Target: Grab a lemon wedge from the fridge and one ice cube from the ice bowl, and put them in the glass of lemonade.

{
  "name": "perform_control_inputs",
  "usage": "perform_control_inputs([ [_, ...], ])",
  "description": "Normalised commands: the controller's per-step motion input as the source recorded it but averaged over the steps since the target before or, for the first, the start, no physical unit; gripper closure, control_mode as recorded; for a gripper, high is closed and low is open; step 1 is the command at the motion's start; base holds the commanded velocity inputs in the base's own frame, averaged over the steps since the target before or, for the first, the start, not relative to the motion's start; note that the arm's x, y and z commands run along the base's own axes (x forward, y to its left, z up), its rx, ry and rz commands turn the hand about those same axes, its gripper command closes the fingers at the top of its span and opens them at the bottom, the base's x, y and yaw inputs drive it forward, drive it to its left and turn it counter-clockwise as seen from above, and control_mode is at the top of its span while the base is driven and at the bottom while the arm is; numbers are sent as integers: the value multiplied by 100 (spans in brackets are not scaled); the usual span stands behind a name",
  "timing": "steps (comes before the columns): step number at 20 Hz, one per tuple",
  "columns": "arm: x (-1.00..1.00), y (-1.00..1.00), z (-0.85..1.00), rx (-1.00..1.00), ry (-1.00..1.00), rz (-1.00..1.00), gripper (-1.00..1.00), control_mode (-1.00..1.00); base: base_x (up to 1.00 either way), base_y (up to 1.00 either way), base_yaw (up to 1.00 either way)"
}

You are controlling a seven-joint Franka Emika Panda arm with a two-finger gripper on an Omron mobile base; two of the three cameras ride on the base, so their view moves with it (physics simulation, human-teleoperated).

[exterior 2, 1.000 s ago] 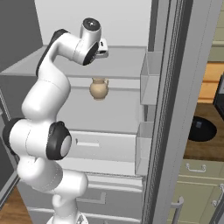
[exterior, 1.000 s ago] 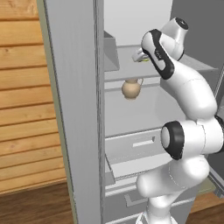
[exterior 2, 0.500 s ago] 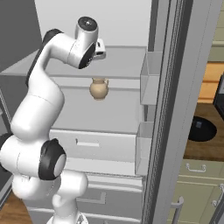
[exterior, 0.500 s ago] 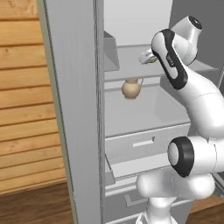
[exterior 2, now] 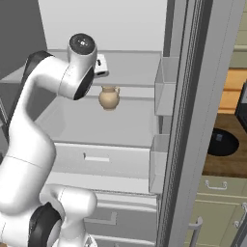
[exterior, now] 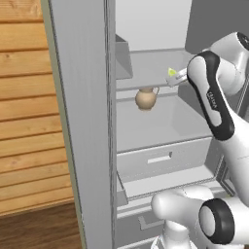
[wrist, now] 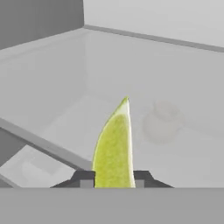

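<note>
The lemon wedge (wrist: 114,146) sits clamped between the fingertips of the gripper (wrist: 113,178), its long axis running straight out along the fingers, point forward. It hangs above the upper shelf inside the open fridge (exterior: 82,121), up and right of the tan jug (exterior: 146,97), clear of the shelf. The glass lies outside the fridge, so the coming move is judged to be a withdrawal backward, away from the far wall. The arm stands raised, elbow high, hand reaching roughly level into the compartment.
</note>
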Motion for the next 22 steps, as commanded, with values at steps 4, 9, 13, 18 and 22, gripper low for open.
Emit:
perform_control_inputs([
  [4,-97,-1,-1,-2,16,-3,100,-100,0,0,0],
  [9,-74,0,-23,-6,27,-8,100,-100,0,0,0],
  [13,-80,0,-35,-4,24,-11,100,-100,0,0,0],
  [18,-72,0,-64,-3,20,-10,100,-100,0,0,0],
  [22,-42,0,-74,-2,18,-6,100,-100,0,0,0],
])
